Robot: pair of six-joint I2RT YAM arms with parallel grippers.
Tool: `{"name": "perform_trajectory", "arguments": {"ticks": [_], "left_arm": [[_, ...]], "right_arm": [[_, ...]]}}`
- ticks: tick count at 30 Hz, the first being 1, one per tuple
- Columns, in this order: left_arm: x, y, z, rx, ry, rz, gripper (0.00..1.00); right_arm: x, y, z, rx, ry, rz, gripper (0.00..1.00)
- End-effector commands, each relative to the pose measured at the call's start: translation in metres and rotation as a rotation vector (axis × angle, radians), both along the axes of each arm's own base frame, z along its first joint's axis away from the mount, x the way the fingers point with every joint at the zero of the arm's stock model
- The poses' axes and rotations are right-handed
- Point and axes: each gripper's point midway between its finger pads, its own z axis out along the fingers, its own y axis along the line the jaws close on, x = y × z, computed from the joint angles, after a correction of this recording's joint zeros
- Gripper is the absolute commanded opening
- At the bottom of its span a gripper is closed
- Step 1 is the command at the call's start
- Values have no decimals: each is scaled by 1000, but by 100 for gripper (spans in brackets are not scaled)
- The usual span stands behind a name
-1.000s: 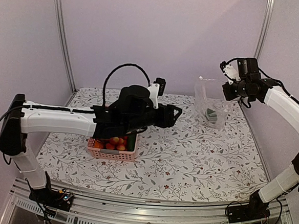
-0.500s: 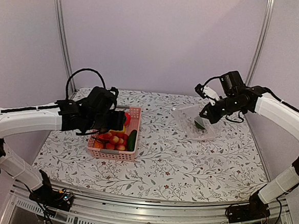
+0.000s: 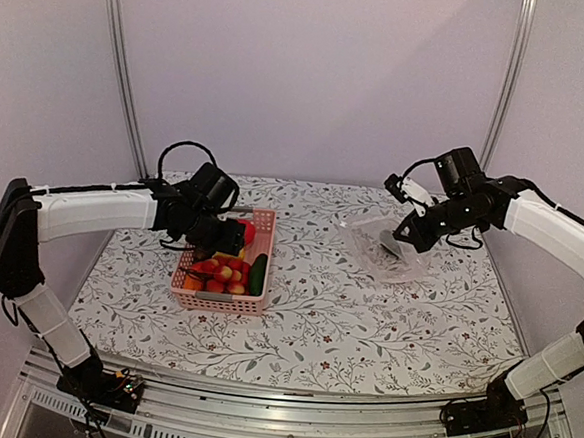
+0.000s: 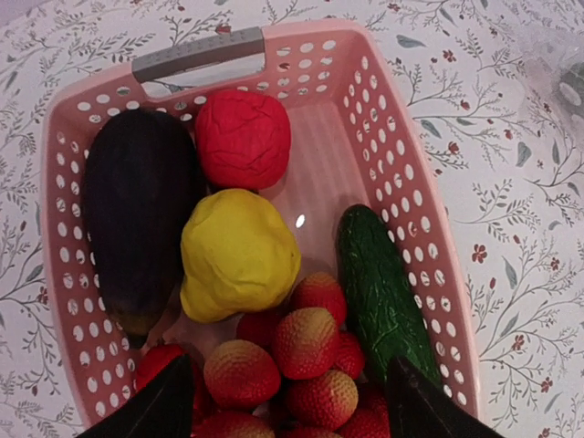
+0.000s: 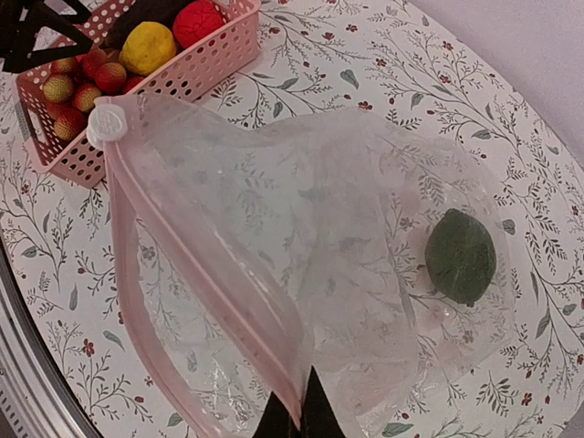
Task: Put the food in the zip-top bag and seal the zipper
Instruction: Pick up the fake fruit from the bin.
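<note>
Left wrist view: left gripper (image 4: 287, 374) hangs with fingers spread wide, grasping nothing, over the food (image 4: 239, 251) heaped in the pink basket (image 4: 406, 187) (red berries, yellow, dark purple and green pieces). Right wrist view: right gripper (image 5: 297, 412) is clenched on the zip-top bag (image 5: 301, 228) at its zipper (image 5: 187, 255); one green piece (image 5: 461, 255) lies inside the bag, over the floral table (image 5: 411, 73).

Pale lilac walls (image 3: 312, 70) rise behind a floral-clothed table (image 3: 365, 314).
</note>
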Motion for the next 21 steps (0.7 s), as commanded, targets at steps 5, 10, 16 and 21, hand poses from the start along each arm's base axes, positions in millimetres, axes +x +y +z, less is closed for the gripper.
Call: {"name": "perform_trajectory", "arguments": {"ticks": [5, 10, 16, 21], "left_arm": [[58, -3, -7, 51, 24, -35, 86], [93, -6, -12, 86, 17, -34, 91], [117, -8, -33, 132, 53, -77, 82], [124, -9, -55, 167, 91, -103, 76]], "right_arm": [[-10, -2, 16, 19, -26, 22, 0], [-12, -3, 17, 23, -33, 26, 0], [-15, -3, 22, 35, -41, 30, 0], [-17, -5, 23, 35, -44, 31, 0]]}}
